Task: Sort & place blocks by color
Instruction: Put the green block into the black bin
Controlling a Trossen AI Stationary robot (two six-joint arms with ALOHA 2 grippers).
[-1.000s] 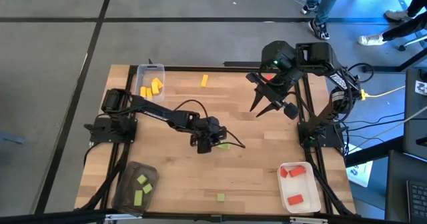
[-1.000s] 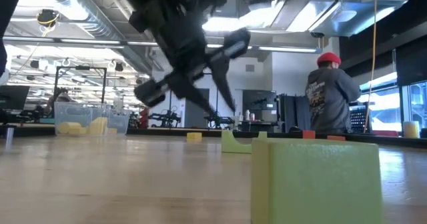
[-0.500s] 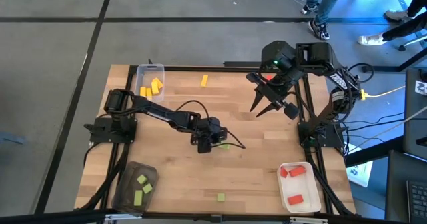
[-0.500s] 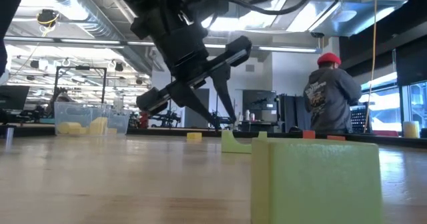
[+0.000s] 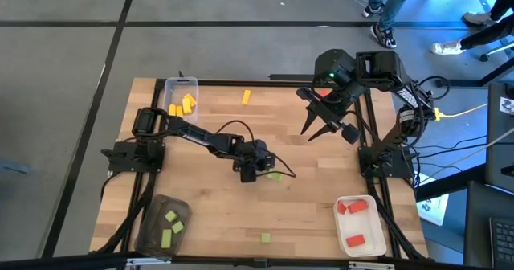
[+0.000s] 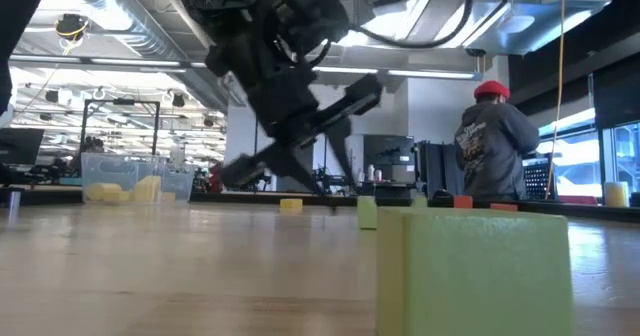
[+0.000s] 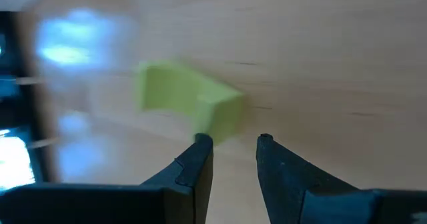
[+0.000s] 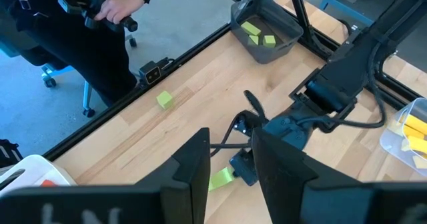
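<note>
My left gripper [image 5: 261, 172] [image 7: 233, 141] is low over the middle of the table, slanting down, open, with nothing between its fingers. A light green block [image 5: 275, 176] [image 7: 187, 104] lies flat on the wood just ahead of the fingertips; I cannot tell whether one fingertip touches it. A second green block [image 5: 265, 238] lies near the front edge, and a yellow block [image 5: 246, 97] near the far edge. My right gripper [image 5: 317, 129] [image 8: 230, 144] waits open, raised above the far right.
A clear tray [image 5: 170, 83] with yellow blocks stands at the far left, a dark tray [image 5: 152, 214] with green blocks at the near left, and a white tray [image 5: 341, 222] with red blocks at the near right. People stand beyond the table.
My left gripper has sunk toward the table and crept toward the green block. Its fingers keep the same gap.
</note>
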